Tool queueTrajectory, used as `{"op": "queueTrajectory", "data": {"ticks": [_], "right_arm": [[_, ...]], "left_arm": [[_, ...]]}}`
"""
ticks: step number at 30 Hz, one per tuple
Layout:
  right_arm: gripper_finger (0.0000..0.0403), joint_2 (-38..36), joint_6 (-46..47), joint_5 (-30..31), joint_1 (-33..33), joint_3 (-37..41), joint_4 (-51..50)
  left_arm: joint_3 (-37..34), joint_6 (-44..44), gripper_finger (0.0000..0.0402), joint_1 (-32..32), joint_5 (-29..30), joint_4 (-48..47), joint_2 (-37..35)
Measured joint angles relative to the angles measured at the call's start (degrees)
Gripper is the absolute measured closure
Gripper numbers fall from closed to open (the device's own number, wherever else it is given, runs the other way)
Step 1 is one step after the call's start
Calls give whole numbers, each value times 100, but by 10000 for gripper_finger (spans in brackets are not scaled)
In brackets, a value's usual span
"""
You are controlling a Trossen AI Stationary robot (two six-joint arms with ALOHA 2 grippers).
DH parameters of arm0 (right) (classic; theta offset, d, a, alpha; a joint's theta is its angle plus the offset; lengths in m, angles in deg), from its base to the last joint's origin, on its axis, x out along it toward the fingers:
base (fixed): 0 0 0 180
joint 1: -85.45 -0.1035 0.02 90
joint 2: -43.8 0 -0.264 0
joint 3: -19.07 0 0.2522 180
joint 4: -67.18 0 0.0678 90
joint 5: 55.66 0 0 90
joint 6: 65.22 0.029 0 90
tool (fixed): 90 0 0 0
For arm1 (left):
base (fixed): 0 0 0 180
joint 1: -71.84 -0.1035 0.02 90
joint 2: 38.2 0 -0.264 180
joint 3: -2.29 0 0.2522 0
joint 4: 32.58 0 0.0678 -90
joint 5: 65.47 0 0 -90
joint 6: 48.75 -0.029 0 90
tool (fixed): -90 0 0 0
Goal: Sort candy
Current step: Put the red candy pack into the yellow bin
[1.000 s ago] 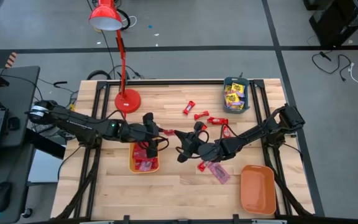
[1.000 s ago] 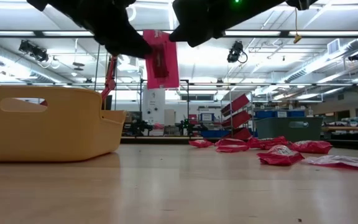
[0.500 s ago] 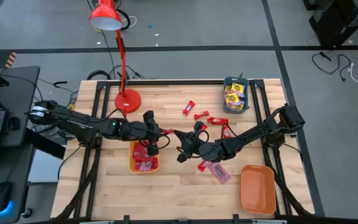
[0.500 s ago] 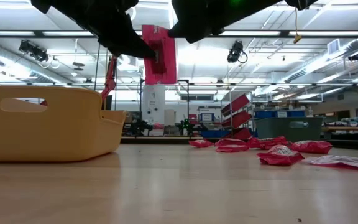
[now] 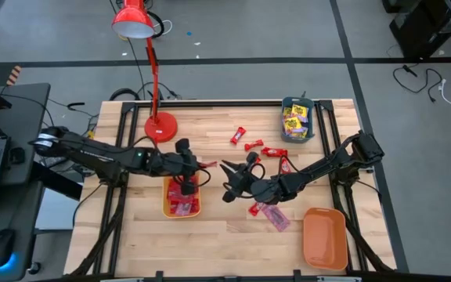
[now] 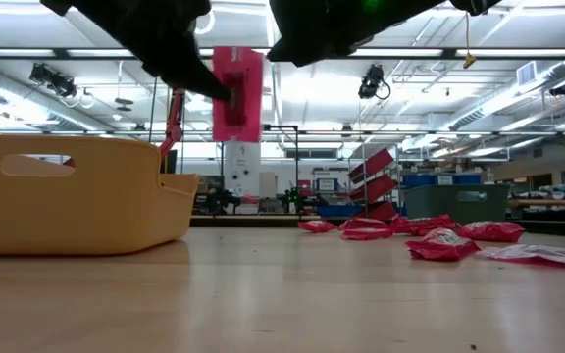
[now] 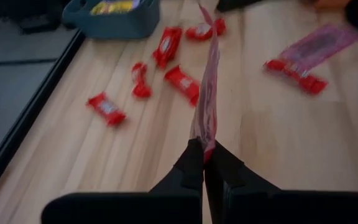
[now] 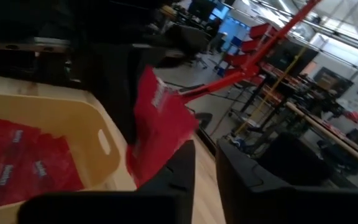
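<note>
Left gripper (image 7: 202, 160) pinches the red candy packet (image 7: 207, 93), long axis vertical, frame centre; right gripper (image 5: 227, 174) just beside, fingers parted.

Red candy packet (image 8: 157, 127) in the air beside yellow tray (image 8: 73, 121) w/ red candies (image 8: 20, 165).

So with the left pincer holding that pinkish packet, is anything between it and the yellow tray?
Nothing visible. The left pincer is shut on the pinkish packet, held in the air just past the yellow tray, whose open top already holds red candy. The right pincer is on the far side.
</note>
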Motion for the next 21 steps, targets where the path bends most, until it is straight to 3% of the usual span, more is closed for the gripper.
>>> {"op": "queueTrajectory", "data": {"ticks": [4, 10, 13, 21], "right_arm": [[329, 0, 81, 331, 0, 0, -45], [318, -2, 68, 614, 0, -2, -197], [320, -1, 65, 613, 17, -2, -225], [319, -2, 126, 611, 42, -2, -258]], "left_arm": [[7, 131, 401, 4, 35, -471, -343], [298, 298, 401, 145, -993, -1414, -895], [579, 453, 401, 253, -1439, -2409, -1009], [848, 987, 401, 460, -2106, -4131, -992]]}}
